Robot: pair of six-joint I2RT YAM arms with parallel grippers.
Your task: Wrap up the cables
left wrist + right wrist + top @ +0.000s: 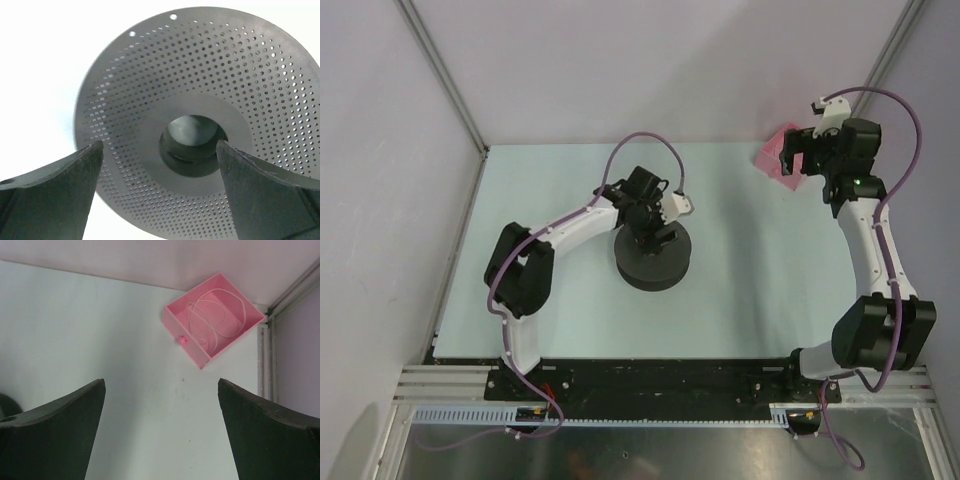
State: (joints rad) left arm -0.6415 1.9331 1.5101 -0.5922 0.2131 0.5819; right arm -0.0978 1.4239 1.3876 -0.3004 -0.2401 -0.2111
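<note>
Pink box [189, 349] in far right corner of table [770, 260], cable [215, 322] coiled loosely inside it, right gripper [161, 382] wide open, empty, nearby, left gripper [160, 145] wide open, empty, above spool [200, 85].

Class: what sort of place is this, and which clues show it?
Probably a robotics test cell: left arm and right arm bolted to a black plate at the table edge, plain partition walls, and a perforated spool plus a pink tray holding thin wire.
</note>
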